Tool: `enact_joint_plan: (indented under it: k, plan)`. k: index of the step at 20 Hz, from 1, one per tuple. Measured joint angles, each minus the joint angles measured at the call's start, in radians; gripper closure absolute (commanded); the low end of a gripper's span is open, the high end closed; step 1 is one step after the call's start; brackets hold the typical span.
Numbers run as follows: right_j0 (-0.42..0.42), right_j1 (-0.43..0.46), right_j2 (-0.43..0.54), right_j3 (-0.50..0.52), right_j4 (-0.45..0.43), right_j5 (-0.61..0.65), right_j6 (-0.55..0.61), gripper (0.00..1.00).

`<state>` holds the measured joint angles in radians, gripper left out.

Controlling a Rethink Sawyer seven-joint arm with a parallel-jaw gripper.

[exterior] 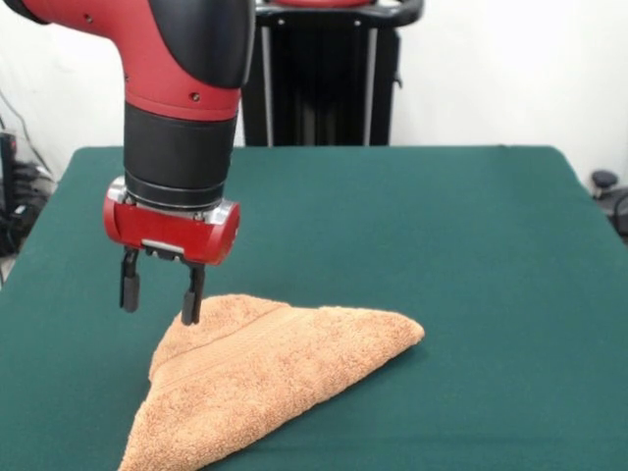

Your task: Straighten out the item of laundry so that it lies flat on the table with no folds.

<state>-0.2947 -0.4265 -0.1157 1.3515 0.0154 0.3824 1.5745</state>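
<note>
The orange-tan towel (260, 373) lies folded into a rough triangle on the dark green table (442, 245), near the front left; its lower corner runs off the picture's bottom edge. A woven border band crosses its upper fold. No white label shows. My gripper (160, 300) hangs from the red and black arm just above the towel's far left corner. Its two black fingers are spread apart and hold nothing. The fingertip on the picture's right is at the towel's edge; I cannot tell whether it touches.
The black pedestal (319, 74) stands behind the table's far edge. Cables and dark gear show beyond the left edge (15, 186), and a dark object beyond the right edge (608, 191).
</note>
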Motion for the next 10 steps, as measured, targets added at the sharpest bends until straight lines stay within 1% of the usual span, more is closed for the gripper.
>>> enact_joint_plan:
  k: [10]
  plan:
    - [0.008,0.008,0.000,-0.001,-0.003,0.000,0.000,0.00]
